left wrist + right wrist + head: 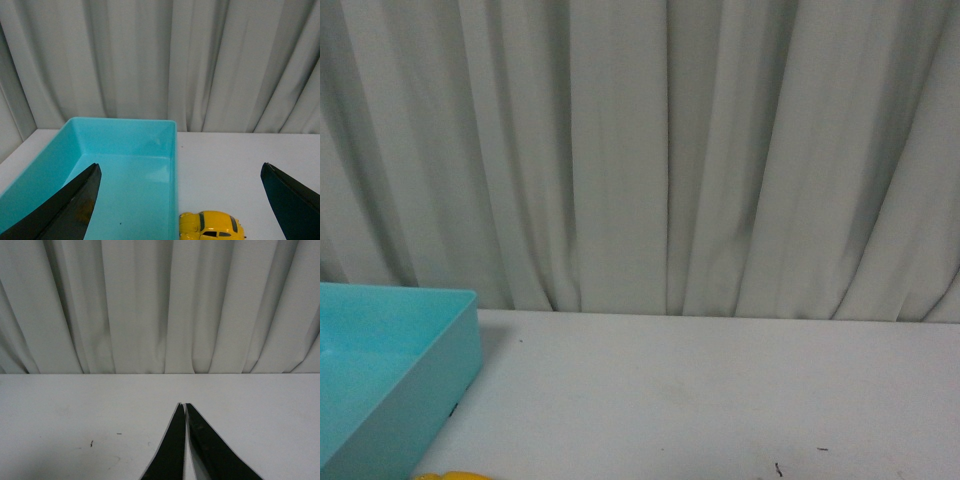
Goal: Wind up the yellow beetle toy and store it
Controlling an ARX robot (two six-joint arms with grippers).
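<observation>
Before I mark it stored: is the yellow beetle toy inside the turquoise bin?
No, the yellow beetle toy sits on the table, just outside the turquoise bin.

Bin, toy and curtain: a bin (440, 390) sits at the left of the table (720, 390), and a curtain (670, 150) hangs behind the table's far edge. The toy (212, 226) stands on the table just beside the bin's right wall, outside it. The front view catches only a sliver at its lower edge, probably the same toy. The left gripper (180, 165), fingers wide apart, frames bin wall and toy. The right gripper (184, 406), fingers together, is over the table.
</observation>
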